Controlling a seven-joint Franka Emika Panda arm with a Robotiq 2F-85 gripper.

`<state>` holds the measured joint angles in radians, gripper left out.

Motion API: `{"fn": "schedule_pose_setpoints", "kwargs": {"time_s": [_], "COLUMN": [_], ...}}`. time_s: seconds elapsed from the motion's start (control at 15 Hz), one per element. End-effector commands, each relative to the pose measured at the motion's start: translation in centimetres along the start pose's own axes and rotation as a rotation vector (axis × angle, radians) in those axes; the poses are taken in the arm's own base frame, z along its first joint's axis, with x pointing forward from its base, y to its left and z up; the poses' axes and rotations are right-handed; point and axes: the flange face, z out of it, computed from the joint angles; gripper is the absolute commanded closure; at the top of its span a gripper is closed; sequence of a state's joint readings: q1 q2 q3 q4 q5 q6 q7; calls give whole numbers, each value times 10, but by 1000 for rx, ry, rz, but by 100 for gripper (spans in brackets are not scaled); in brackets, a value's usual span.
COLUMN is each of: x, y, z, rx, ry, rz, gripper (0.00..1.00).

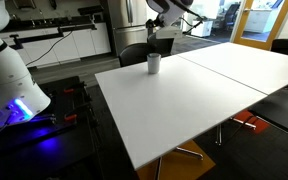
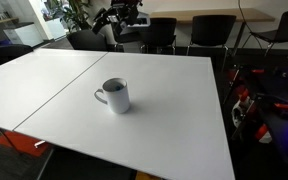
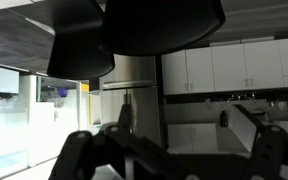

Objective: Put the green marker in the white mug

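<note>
The white mug [image 1: 154, 62] stands upright on the white table [image 1: 184, 110], near its far edge. It also shows in an exterior view [image 2: 114, 96] with its handle to the left. The green marker is not in view on the table or anywhere else; the inside of the mug is dark and I cannot see into it. My gripper [image 1: 164, 34] is raised above and behind the mug, clear of it, and also shows in an exterior view [image 2: 121, 22]. In the wrist view its fingers [image 3: 172, 152] stand wide apart with nothing between them, facing kitchen cabinets.
Dark chairs [image 2: 206, 30] stand along the table's far side. A second white table [image 1: 244, 60] joins the first along a seam. A robot base with blue light [image 1: 14, 100] stands beside the table. Cables and red gear [image 2: 249, 105] lie on the robot's dark stand.
</note>
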<state>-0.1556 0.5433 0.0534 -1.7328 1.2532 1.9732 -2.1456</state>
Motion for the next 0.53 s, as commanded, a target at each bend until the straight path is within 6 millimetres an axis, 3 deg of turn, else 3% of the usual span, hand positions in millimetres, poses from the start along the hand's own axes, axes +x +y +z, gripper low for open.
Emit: {"fn": "schedule_pose_setpoints", "kwargs": {"time_s": [0.0,0.47], "x": [32,82], "y": [-33,-73], "z": [-26,-52], "rx": [-77,-263], "ry": [-51,-218], "rz": [167,425], "gripper": [0,0]}}
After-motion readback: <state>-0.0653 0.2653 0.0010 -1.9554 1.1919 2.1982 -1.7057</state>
